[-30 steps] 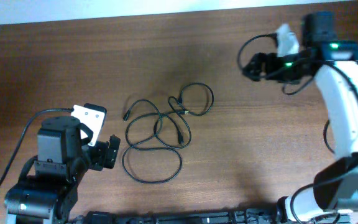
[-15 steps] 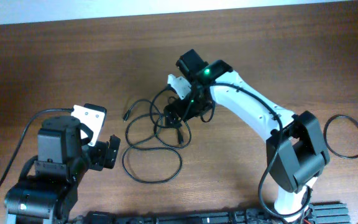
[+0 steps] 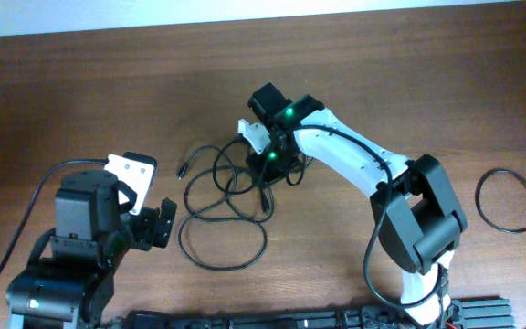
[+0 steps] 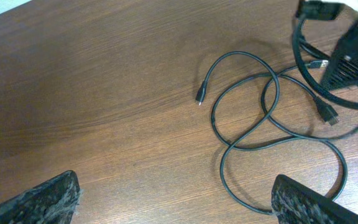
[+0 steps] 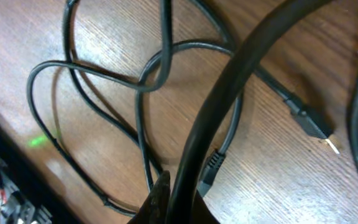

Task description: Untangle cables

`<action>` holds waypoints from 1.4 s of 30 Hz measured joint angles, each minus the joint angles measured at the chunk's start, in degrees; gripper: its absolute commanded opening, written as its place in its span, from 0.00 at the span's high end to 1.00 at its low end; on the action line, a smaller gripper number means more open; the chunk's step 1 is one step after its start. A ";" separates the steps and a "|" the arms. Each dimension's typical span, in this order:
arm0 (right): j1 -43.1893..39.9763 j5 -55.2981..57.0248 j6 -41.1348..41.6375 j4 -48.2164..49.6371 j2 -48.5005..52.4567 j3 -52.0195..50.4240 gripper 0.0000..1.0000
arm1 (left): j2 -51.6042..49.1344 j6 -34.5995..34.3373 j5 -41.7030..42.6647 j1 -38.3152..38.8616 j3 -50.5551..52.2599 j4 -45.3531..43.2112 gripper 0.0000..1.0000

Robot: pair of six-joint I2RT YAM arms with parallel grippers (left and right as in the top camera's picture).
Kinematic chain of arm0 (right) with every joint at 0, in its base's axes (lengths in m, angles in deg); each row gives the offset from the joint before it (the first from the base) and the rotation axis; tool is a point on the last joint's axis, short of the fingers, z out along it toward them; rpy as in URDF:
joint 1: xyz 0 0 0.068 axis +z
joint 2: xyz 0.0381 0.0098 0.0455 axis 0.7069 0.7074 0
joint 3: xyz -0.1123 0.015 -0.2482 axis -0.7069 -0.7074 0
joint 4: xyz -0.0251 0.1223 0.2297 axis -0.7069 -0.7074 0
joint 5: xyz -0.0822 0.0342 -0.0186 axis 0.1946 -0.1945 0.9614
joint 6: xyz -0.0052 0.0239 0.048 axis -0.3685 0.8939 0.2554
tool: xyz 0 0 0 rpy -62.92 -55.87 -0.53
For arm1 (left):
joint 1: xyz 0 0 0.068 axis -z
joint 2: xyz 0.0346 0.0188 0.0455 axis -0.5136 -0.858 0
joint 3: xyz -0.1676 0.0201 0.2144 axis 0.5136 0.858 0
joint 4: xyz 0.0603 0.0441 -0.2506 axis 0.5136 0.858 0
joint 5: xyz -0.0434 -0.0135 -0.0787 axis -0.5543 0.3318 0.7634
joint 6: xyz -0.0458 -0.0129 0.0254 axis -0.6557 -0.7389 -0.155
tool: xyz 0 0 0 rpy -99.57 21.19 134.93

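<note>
Left gripper sits low on the left of the table, fingers spread wide and holding nothing. Cable tangle is mid-table just right of it, loops crossing, not yet separated. Right gripper is down on the tangle's upper right. Can't tell if it's pinching a strand. One cable lies alone far right, looks done.

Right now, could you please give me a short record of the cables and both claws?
table: brown wood
tangled cables: black loops crossing one another at mid-table
loose plug: lies free on the tangle's left side
separate cable: one loop alone at the right edge
right claw: down on the tangle's upper right; can't tell if it's pinching a strand
left claw: open, lower left, apart from the cables
</note>
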 measured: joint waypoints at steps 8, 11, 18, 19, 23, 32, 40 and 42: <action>-18.27 17.57 -0.24 -32.06 -0.02 36.04 0.96 | 0.00 0.02 0.00 -0.02 -0.04 0.02 0.01; -22.75 26.14 -0.22 -32.13 -0.02 44.28 0.96 | 0.00 0.02 0.00 -0.02 -0.04 0.00 0.01; -44.17 33.44 3.32 -29.70 -0.02 44.94 0.96 | 0.00 0.00 0.00 -0.02 -0.04 0.02 0.01; -48.87 33.18 4.39 -29.00 -0.02 44.94 0.96 | 0.00 0.02 0.00 -0.02 -0.04 0.02 0.01; -61.37 33.22 5.79 -28.68 -0.02 44.94 0.96 | 0.00 0.02 0.00 -0.02 -0.04 0.02 0.01; -70.55 33.22 5.86 -21.35 0.04 44.94 0.96 | 0.00 0.00 0.00 -0.02 -0.04 0.02 0.01; -70.66 34.80 6.34 -18.95 6.58 41.24 0.47 | 0.00 0.02 0.00 -0.02 -0.04 0.00 0.01; -70.75 34.97 6.08 -18.75 6.64 38.86 0.29 | 0.00 0.00 0.00 -0.02 -0.04 0.02 0.01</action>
